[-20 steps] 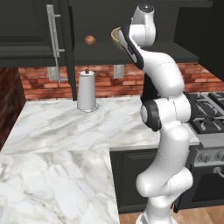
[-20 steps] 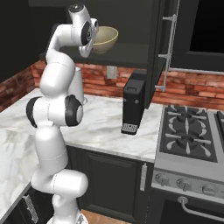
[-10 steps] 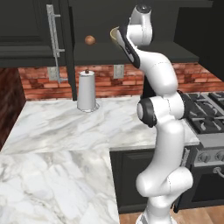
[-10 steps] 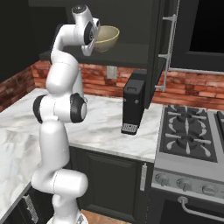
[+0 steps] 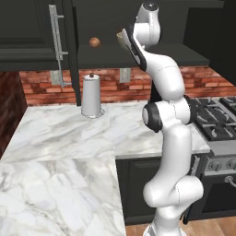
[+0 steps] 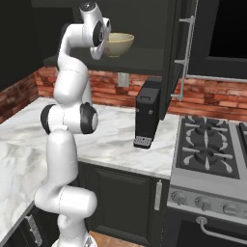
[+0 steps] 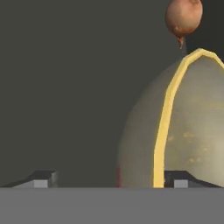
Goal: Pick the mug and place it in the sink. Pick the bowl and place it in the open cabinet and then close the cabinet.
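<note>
Gripper [image 7: 109,181] raised to the open cabinet [image 6: 144,55]; in the hand view the two tips stand wide apart, one either side of the bowl's rim, clamped on nothing. Bowl [image 6: 118,44] sits upright on the cabinet shelf, just in front of the hand, near the shelf's front edge. Small brown onion [image 5: 94,42] rests further along the same shelf, beyond the bowl. Cabinet door [image 6: 179,53] hangs open beside the shelf, its long silver handle [image 6: 187,58] facing out. Judged step: bowl placed, release just made. Next move calls for drawing the hand straight back clear of the rim without nudging the bowl, then reaching around the door's outer face to push it shut.
</note>
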Available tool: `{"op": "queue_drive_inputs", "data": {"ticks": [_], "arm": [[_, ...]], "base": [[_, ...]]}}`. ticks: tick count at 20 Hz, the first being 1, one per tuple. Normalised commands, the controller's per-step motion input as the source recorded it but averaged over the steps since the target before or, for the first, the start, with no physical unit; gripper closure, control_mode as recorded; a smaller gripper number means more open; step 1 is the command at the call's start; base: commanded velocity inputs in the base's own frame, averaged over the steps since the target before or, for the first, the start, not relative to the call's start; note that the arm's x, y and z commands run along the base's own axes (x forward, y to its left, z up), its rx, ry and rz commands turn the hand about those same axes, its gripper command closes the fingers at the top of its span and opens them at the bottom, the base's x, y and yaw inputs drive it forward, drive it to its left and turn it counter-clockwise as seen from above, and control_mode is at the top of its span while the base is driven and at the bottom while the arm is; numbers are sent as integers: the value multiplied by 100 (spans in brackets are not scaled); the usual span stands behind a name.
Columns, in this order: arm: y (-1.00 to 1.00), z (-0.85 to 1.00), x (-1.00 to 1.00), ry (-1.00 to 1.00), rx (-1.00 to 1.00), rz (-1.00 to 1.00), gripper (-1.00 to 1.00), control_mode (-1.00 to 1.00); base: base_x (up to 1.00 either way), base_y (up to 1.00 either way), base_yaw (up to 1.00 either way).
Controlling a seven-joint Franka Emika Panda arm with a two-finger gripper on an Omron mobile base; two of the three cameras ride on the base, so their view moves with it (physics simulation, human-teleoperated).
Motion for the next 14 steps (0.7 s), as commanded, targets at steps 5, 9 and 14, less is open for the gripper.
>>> {"op": "queue_drive_inputs", "data": {"ticks": [5, 9, 14], "arm": [[4, 15, 0, -13, -2, 1, -100, -100], [0, 16, -1, -22, -1, 2, -100, -100], [0, 2, -21, -29, -2, 1, -100, -100]], "base": [[0, 0, 0], [0, 0, 0], [0, 0, 0]]}}
